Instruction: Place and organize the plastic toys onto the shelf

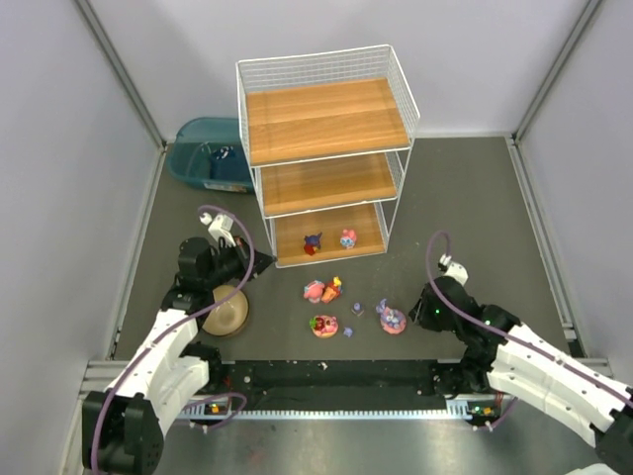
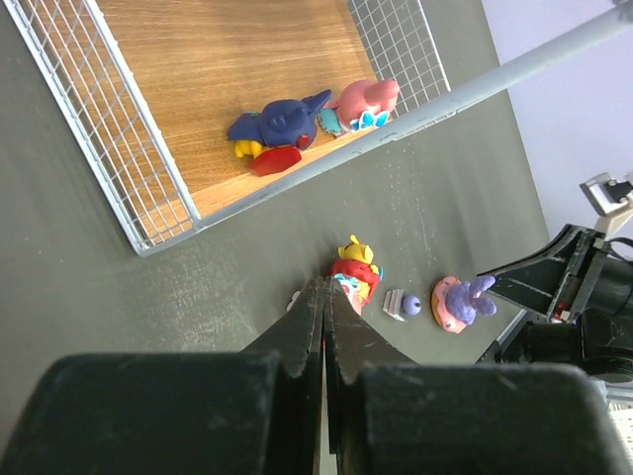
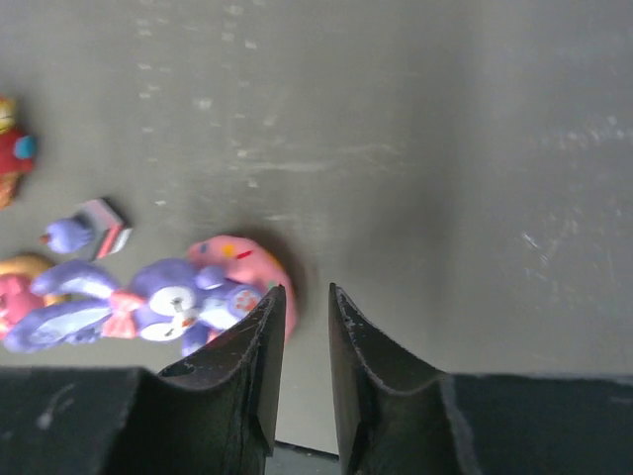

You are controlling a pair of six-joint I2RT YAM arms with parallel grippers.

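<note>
Right hand narrowly parted and empty, just beside the purple-eared bunny on the desk, left hand pinched shut, two toys on the bottom board of the shelf, teal bin and tan bowl off left.

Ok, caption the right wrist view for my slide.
Right gripper, slightly open, poised beside the purple-eared bunny toy on the dark table.
</note>
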